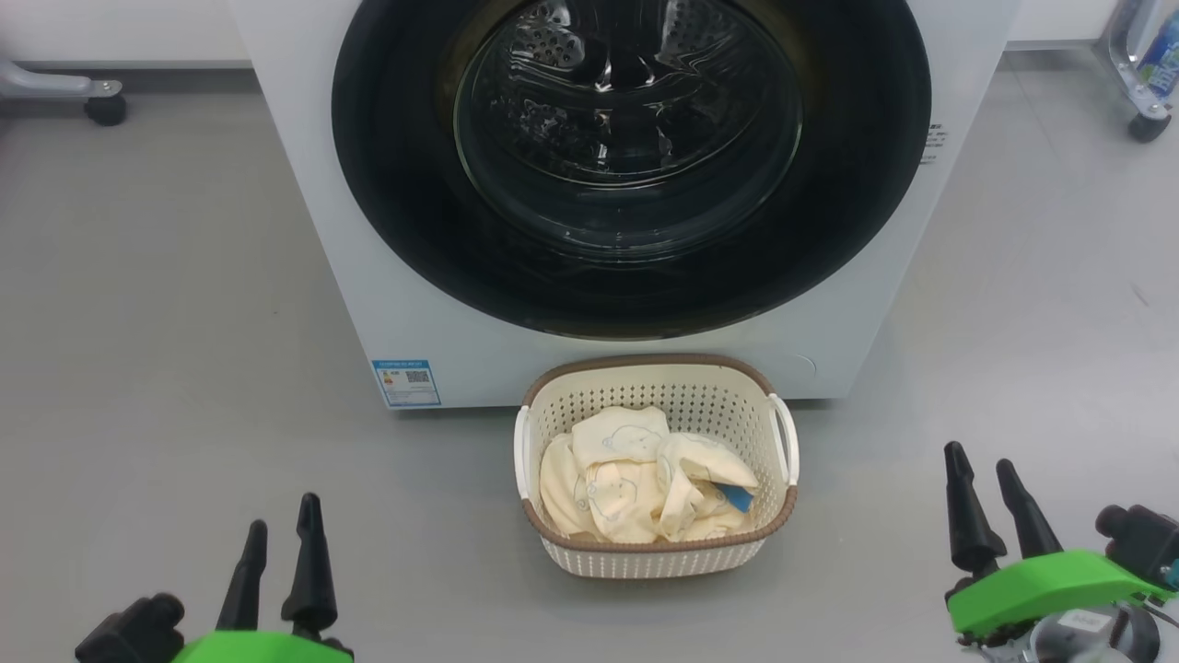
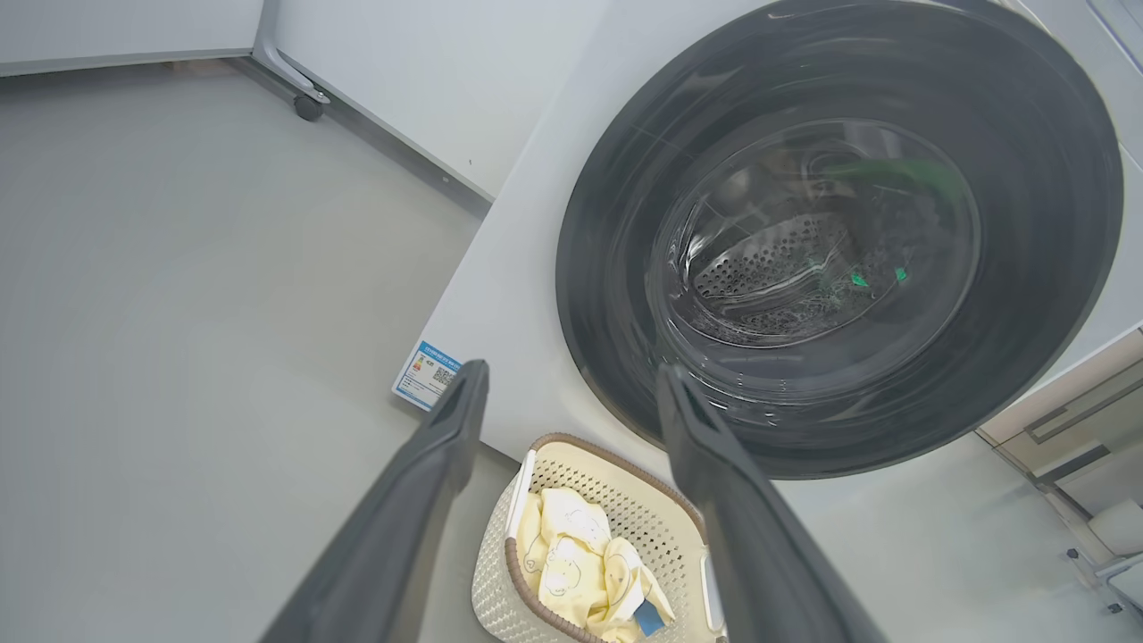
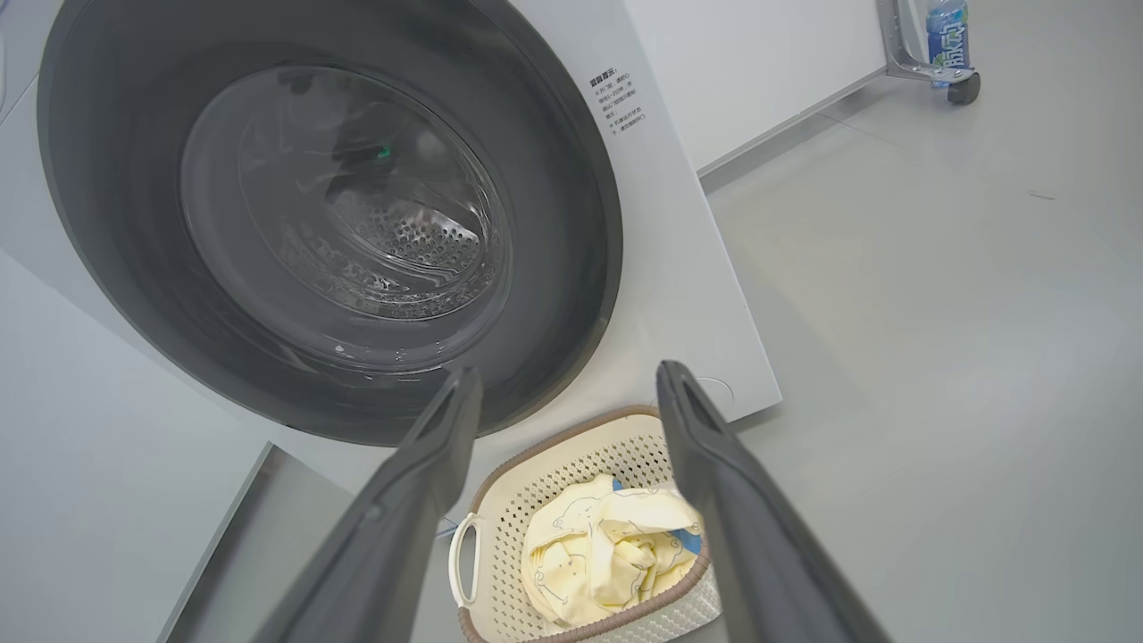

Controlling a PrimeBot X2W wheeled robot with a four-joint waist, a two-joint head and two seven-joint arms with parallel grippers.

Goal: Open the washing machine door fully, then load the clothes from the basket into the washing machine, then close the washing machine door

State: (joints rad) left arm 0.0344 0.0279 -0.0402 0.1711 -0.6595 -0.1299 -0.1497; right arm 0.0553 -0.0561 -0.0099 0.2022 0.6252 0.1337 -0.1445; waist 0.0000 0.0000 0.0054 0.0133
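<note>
The white washing machine (image 1: pixel 304 184) stands straight ahead with its round black-rimmed glass door (image 1: pixel 631 157) closed flat against the front; the steel drum shows through the glass. On the floor right before it sits the cream basket (image 1: pixel 656 552) with a brown rim, and the pale yellow clothes (image 1: pixel 636 483) lie piled inside. My left gripper (image 1: pixel 281 525) is open at the lower left, well apart from the basket. My right gripper (image 1: pixel 984 470) is open at the lower right, also apart from it. Both wrist views look past open fingers at the door (image 2: pixel 839 232) (image 3: pixel 330 214) and the basket (image 2: pixel 500 572) (image 3: pixel 500 500).
Grey floor (image 1: pixel 166 322) surrounds the machine and basket. A wheeled frame leg (image 1: pixel 101 97) stands at the far left, and another castor (image 1: pixel 1147 124) with a blue-labelled bottle (image 1: pixel 1162 51) above it at the far right. A blue-and-white sticker (image 1: pixel 406 382) marks the machine's lower left corner.
</note>
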